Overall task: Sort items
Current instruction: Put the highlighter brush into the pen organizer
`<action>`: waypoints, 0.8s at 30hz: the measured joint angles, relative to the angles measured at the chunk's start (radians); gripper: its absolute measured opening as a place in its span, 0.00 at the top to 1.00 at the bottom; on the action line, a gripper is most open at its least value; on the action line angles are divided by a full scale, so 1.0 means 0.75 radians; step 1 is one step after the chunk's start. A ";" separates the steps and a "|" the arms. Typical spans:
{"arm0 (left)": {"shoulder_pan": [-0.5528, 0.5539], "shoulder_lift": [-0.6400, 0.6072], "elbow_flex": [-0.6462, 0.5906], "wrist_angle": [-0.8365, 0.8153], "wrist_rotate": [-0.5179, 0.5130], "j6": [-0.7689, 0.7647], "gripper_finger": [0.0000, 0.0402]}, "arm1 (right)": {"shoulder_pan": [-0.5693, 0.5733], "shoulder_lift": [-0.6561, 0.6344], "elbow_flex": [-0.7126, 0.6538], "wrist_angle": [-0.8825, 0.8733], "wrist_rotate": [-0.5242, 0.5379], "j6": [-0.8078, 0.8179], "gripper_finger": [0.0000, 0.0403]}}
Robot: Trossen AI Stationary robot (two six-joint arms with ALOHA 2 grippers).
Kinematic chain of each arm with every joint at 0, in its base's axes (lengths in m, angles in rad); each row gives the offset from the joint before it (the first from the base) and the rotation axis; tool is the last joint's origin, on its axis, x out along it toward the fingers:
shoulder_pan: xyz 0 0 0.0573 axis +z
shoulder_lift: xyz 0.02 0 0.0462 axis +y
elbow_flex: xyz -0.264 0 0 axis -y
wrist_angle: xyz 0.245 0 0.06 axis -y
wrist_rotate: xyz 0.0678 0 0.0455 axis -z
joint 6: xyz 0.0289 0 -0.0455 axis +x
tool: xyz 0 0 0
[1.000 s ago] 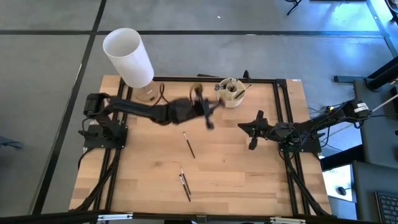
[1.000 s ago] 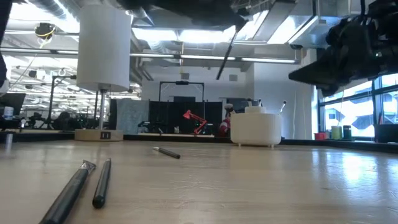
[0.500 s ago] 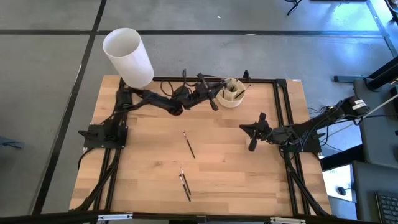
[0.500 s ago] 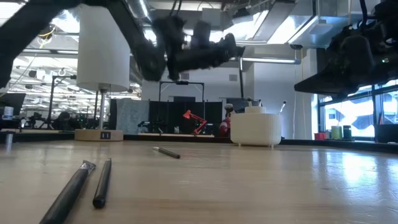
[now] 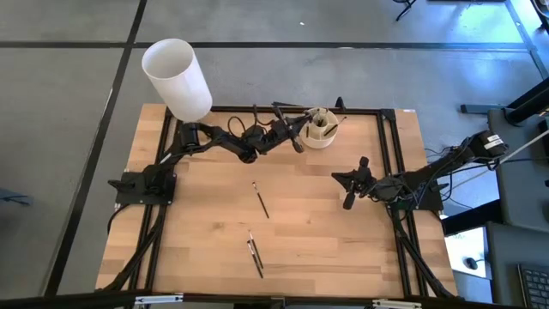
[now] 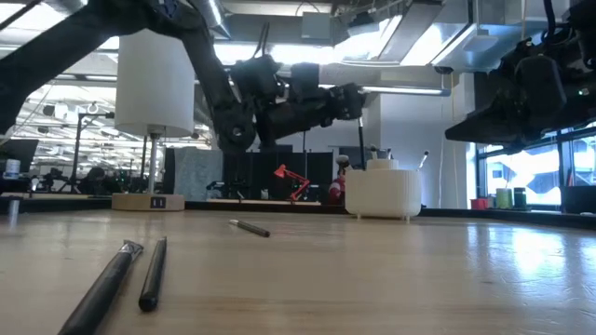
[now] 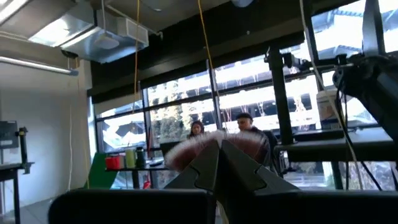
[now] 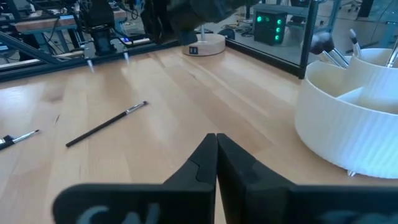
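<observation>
My left gripper (image 5: 298,137) (image 6: 352,96) hangs high over the table's far edge, just left of the round beige cup (image 5: 319,127) (image 6: 382,194), and is shut on a makeup brush whose fluffy head (image 7: 186,152) shows in the left wrist view. Three more brushes lie flat on the wood: one mid-table (image 5: 260,199) (image 6: 250,228) (image 8: 106,124), and two side by side nearer the front (image 5: 254,253) (image 6: 121,277). The cup holds further brushes (image 8: 326,45). My right gripper (image 5: 350,187) (image 8: 216,146) hovers shut and empty over the table's right half. My left gripper pinches the brush between its two fingers (image 7: 239,165), which reach out about level toward the table's right. The fluffy bristle head (image 7: 186,152) shows just past the fingertips; the fingers hide the handle. The brush is lifted clear of the table.
A tall white cylinder (image 5: 176,77) (image 6: 155,79) stands on a round base (image 6: 147,201) at the far left corner. Black frame rails (image 5: 390,154) run along the table's sides. Bare wood (image 5: 326,232) stretches between the lying brushes and the right arm.
My left arm has swung from mid-table toward the far edge and the cup, carrying the brush along. The gripper has turned a little and points about level. My right gripper has stayed almost where it was.
</observation>
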 joint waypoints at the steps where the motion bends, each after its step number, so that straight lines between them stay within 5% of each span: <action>1: 0.003 0.011 0.023 0.000 0.005 -0.007 0.98 | 0.000 0.000 0.000 -0.001 0.000 0.000 0.98; 10: 0.007 0.037 0.138 -0.052 0.009 0.004 0.98 | 0.000 0.000 0.000 -0.029 0.000 0.000 0.99; 17: 0.006 0.038 0.137 -0.362 0.011 -0.004 0.98 | 0.000 0.000 0.000 -0.045 -0.001 0.007 0.98; 24: -0.009 0.038 0.137 -0.398 -0.025 -0.004 0.90 | 0.000 0.000 0.000 -0.051 -0.010 0.023 0.99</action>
